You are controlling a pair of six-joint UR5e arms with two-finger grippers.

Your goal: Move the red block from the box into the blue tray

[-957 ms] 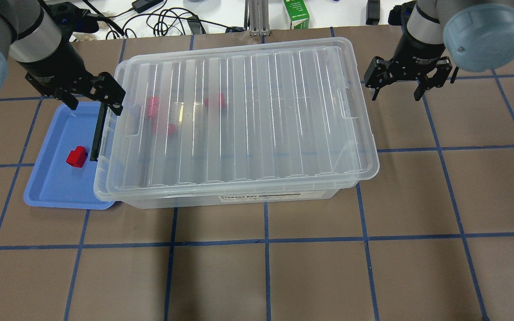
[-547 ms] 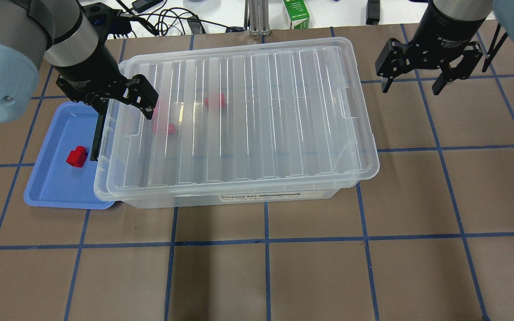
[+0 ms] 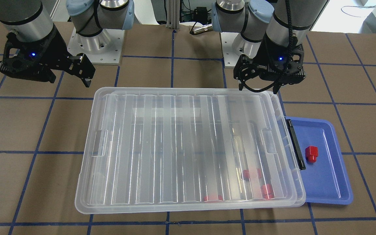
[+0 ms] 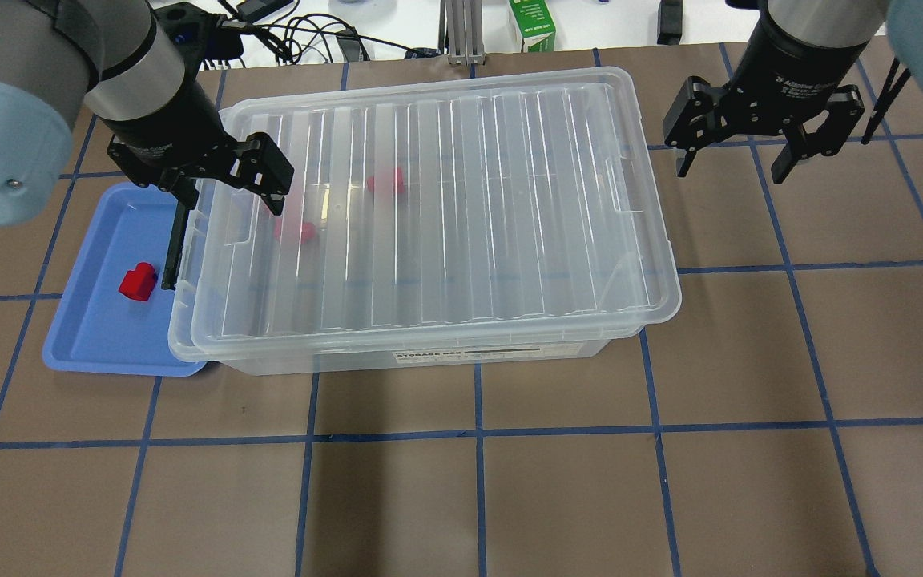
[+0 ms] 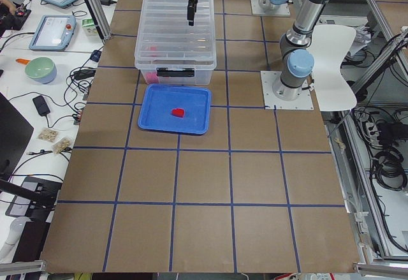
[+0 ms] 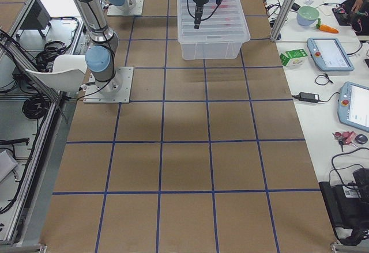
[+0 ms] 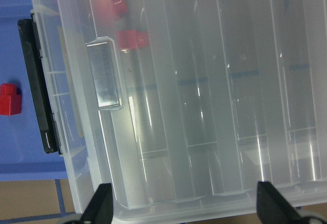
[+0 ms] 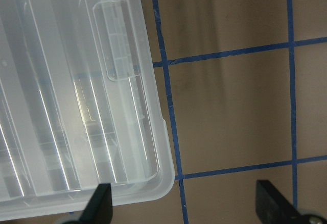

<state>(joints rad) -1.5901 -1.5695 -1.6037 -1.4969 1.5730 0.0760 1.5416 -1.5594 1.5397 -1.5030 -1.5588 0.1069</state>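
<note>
The box (image 4: 429, 216) is a clear bin with its ribbed lid on and a black latch bar (image 4: 175, 240) on its left end. Several red blocks (image 4: 385, 182) show through the lid near that end. The blue tray (image 4: 93, 320) lies against the box's left end, partly under its rim, with one red block (image 4: 138, 281) in it. My left gripper (image 4: 229, 192) is open and empty above the box's left end, over the lid's handle recess (image 7: 104, 78). My right gripper (image 4: 730, 170) is open and empty above the table beside the box's right far corner (image 8: 153, 183).
A green carton (image 4: 531, 28) and tangled cables (image 4: 293, 36) lie beyond the table's far edge. The table (image 4: 477, 481) is brown with a blue tape grid. Both arm bases (image 3: 96, 42) stand on the box's near side.
My left gripper has moved right, from above the tray's far end to above the box's left end. My right gripper has shifted slightly right. Both stayed open.
</note>
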